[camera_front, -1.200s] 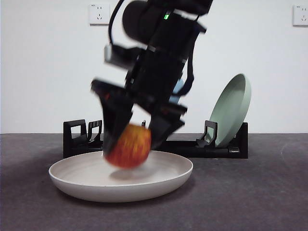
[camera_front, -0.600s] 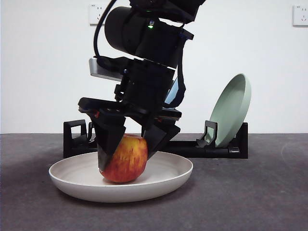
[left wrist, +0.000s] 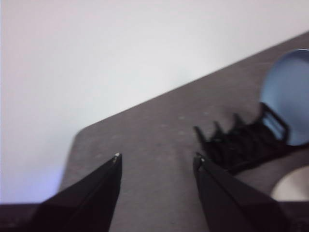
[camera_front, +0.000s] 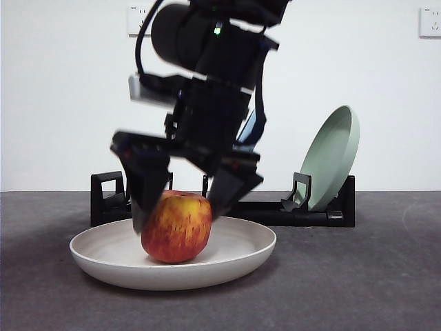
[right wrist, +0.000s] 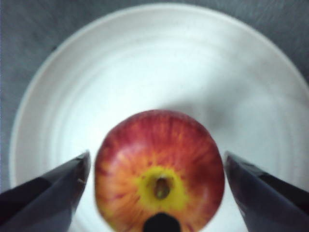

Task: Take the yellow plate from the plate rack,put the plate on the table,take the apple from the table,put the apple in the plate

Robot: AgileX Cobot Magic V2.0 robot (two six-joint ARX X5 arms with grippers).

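The red-and-yellow apple (camera_front: 177,227) (right wrist: 159,169) rests upright in the middle of the cream yellow plate (camera_front: 241,258) (right wrist: 145,58), which lies flat on the dark grey table (camera_front: 358,276). My right gripper (camera_front: 179,207) (right wrist: 157,157) hangs over the apple, open. One jaw stands on each side of the apple with a thin gap. Behind the plate runs the black plate rack (camera_front: 275,210) (left wrist: 236,145). My left gripper (left wrist: 157,157) is open and holds nothing, off to the side above bare table.
A pale green plate (camera_front: 334,155) leans in the rack's right end. A blue plate (left wrist: 287,94) stands in the rack, mostly hidden behind the arm in the front view. White wall with sockets behind.
The right gripper lowered the apple into the plate, then its jaws spread apart and let go. The apple now sits on its own; the jaws are still beside it.
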